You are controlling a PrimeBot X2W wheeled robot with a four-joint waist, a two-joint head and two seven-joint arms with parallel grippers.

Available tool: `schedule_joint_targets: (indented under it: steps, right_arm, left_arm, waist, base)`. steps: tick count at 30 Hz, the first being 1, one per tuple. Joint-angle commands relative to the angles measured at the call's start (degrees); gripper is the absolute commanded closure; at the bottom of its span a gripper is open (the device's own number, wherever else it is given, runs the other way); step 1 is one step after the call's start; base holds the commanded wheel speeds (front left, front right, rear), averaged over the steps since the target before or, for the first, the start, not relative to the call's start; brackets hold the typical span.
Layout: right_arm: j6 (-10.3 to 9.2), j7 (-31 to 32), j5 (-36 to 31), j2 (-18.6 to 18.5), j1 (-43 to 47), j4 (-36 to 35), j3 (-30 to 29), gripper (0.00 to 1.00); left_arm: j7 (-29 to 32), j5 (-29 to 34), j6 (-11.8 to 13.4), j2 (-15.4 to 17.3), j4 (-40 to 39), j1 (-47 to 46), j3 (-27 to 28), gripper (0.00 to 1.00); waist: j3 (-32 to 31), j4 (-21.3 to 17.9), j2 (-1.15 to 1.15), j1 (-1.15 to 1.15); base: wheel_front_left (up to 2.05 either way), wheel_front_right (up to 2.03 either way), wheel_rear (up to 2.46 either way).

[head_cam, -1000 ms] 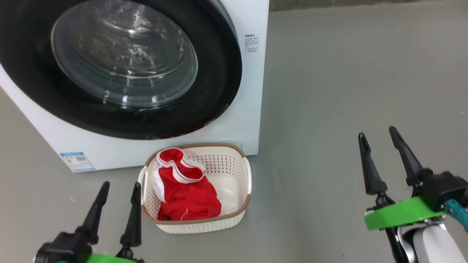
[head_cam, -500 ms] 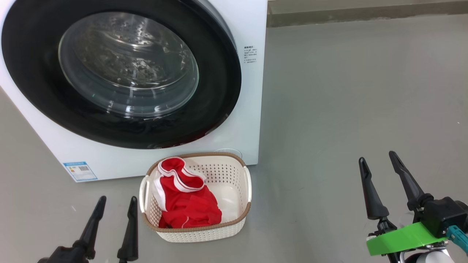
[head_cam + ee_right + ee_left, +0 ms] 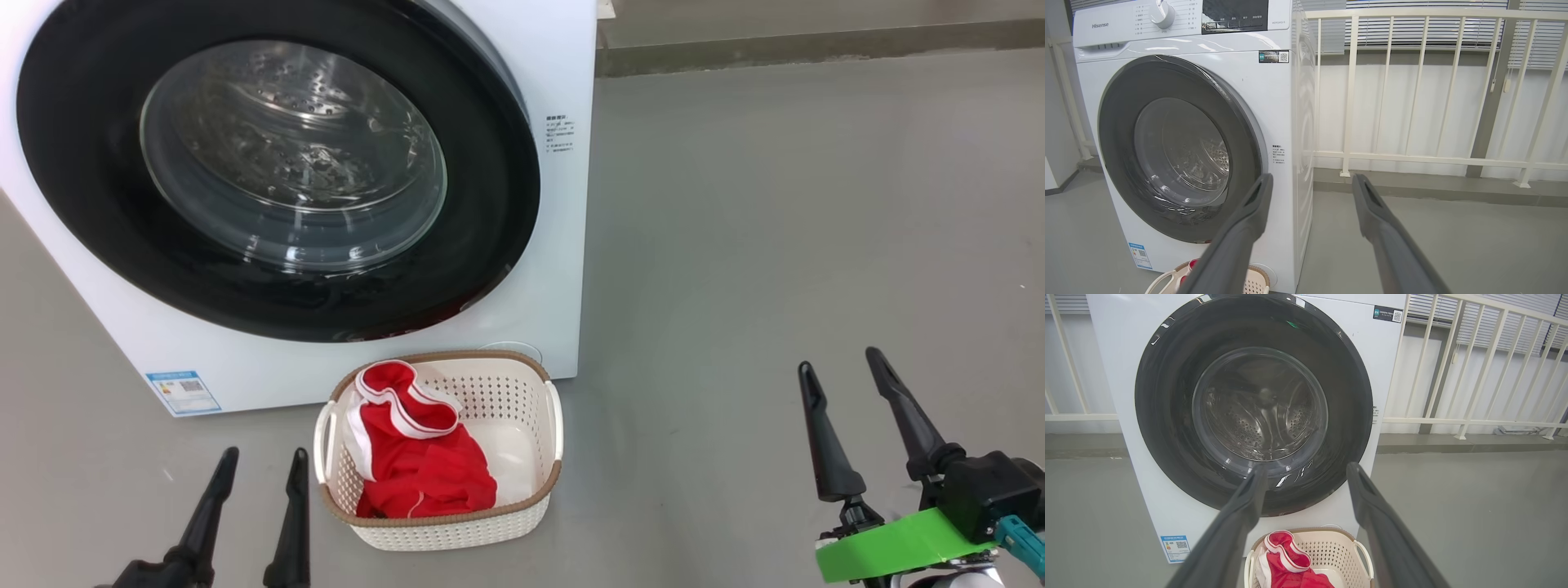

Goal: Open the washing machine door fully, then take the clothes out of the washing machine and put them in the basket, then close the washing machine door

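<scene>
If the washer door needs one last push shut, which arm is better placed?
Left. The left gripper, open, sits beside the basket in front of the door, and its wrist view faces the door squarely. The right gripper, also open, is over floor right of the washer.

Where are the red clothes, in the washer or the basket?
In the basket: the red clothes lie heaped inside it, on the floor before the washing machine.
</scene>
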Motion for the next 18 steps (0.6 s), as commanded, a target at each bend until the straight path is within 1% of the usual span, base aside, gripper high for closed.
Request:
schedule_joint_targets:
  steps: [1, 4, 5, 9, 12, 16, 18]
  right_arm:
    - [-0.05, -0.32, -0.22, -0.43, -0.88, -1.63, 1.63, 0.0]
    - [-0.05, -0.32, -0.29, -0.43, -0.79, -1.54, 1.91, 0.0]
    - [0.0, 0.0, 0.02, 0.01, 0.0, 0.01, 0.56, 1.0]
    - [0.0, 0.08, 0.04, 0.68, 1.35, 3.4, 0.92, 1.0]
    - [0.0, 0.47, 2.07, 0.6, 1.21, 3.52, 0.93, 1.0]
    - [0.0, 1.05, 4.82, 0.45, 1.0, 3.7, 0.89, 1.0]
    - [0.0, 1.34, 6.19, 0.38, 0.88, 3.84, 0.87, 1.0]
  left_arm:
    - [-0.51, -0.16, 0.03, 0.41, -1.98, -0.96, 1.91, 0.0]
    - [-0.51, -0.63, -0.24, 0.23, -2.78, -0.76, 1.98, 0.0]
    - [0.01, -0.25, -0.07, -0.11, -1.12, 0.04, 0.04, 1.0]
    - [0.37, -0.24, -0.07, -1.05, 2.1, 0.97, -0.56, 1.0]
    - [1.0, -2.07, -0.12, -1.07, 2.45, 0.59, -0.23, 1.0]
    - [1.67, -4.61, -0.2, -1.09, 2.59, 0.36, -0.01, 1.0]
    - [1.98, -5.89, -0.24, -1.1, 2.68, 0.26, 0.07, 1.0]
  waist:
    - [0.01, 0.01, 0.0, 0.0]
    - [0.09, -0.05, 0.0, 0.0]
    - [0.07, -0.04, 0.0, 0.0]
    - [0.07, -0.04, 0.0, 0.0]
    - [0.12, -0.03, 0.0, 0.02]
    - [0.07, 0.0, 0.0, 0.13]
    - [0.13, 0.01, 0.0, 0.07]
  base:
    - [0.0, 0.0, 0.0]
    - [0.0, 0.0, 0.0]
    - [0.0, 0.0, 0.0]
    - [0.0, 0.0, 0.0]
    - [0.0, 0.0, 0.0]
    - [0.0, 0.0, 0.0]
    - [0.0, 0.0, 0.0]
